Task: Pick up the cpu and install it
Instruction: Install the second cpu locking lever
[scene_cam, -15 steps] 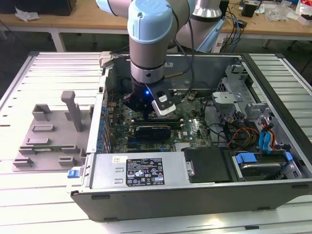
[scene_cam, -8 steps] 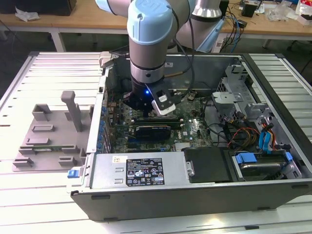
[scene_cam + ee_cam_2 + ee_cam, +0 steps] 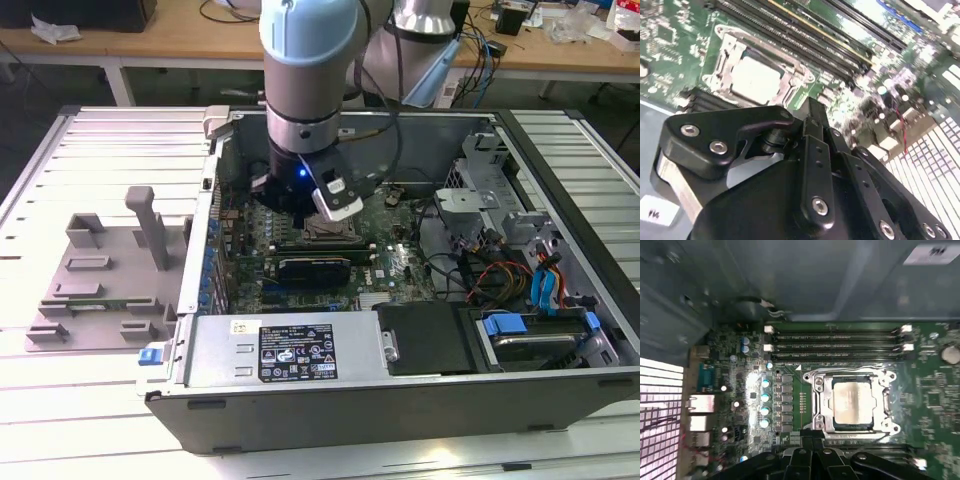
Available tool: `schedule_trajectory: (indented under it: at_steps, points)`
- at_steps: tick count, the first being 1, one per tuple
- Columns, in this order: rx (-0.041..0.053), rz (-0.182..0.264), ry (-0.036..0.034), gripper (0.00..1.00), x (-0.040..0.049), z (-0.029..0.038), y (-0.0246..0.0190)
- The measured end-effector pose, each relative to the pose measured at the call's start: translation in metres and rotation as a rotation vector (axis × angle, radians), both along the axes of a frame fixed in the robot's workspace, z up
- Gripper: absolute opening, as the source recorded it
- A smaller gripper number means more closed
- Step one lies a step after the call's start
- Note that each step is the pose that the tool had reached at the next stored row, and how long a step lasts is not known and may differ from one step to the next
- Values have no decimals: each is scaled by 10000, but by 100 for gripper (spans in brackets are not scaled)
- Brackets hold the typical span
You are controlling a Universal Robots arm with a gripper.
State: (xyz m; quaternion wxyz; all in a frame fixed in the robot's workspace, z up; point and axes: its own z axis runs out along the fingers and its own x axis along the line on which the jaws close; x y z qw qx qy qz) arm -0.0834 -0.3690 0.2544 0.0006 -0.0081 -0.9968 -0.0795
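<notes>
The open computer case (image 3: 400,390), a dark sheet-metal box with its side panel off, lies flat on a white slatted metal table (image 3: 60,400). Inside it, the green motherboard (image 3: 385,265) carries dense small components, and a black rectangular card (image 3: 314,268) stands across its middle. A flat silver-grey power supply housing (image 3: 285,350) with a black label runs along the case's near wall. Outside the case, toward the exterior view's left, a grey plastic tray (image 3: 95,290) with upright posts rests on the table. The arm (image 3: 308,70), a smooth grey-and-silver cylinder with a black wrist section, reaches straight down into the case over the motherboard, a blue light showing at the wrist. In both wrist views the socket (image 3: 854,402) appears as a square bright-metal frame just beside four long parallel black memory slots (image 3: 837,342). The cpu (image 3: 852,402) sits flat inside this frame, a small square chip with a pale matte silver-grey top and a thin darker rim. The gripper (image 3: 812,122), built of black bolted linkage bars with bright screw heads, hangs above the board near the socket, apart from the cpu. Its fingers are together; nothing is seen held between them.
</notes>
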Motion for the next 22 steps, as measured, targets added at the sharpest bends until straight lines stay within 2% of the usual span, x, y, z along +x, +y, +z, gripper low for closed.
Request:
schedule_trajectory:
  at_steps: [1, 3, 5, 6, 8, 10, 16, 21, 22]
  points:
    - [-1, 0, 1, 11, 12, 19, 0]
    - [-31, 1, 13, 11, 180, 12, 0]
    - [-50, 1, 19, 11, 303, 5, -3]
    - [-53, -1, 19, 11, 314, 3, -52]
    - [-52, -1, 18, 11, 314, -11, -156]
    - [-54, 1, 20, 11, 312, -28, -210]
    - [99, 1, 20, 11, 214, -148, -218]
    - [154, 0, 19, 11, 135, -234, -218]
    - [159, 0, 20, 11, 119, -270, -217]
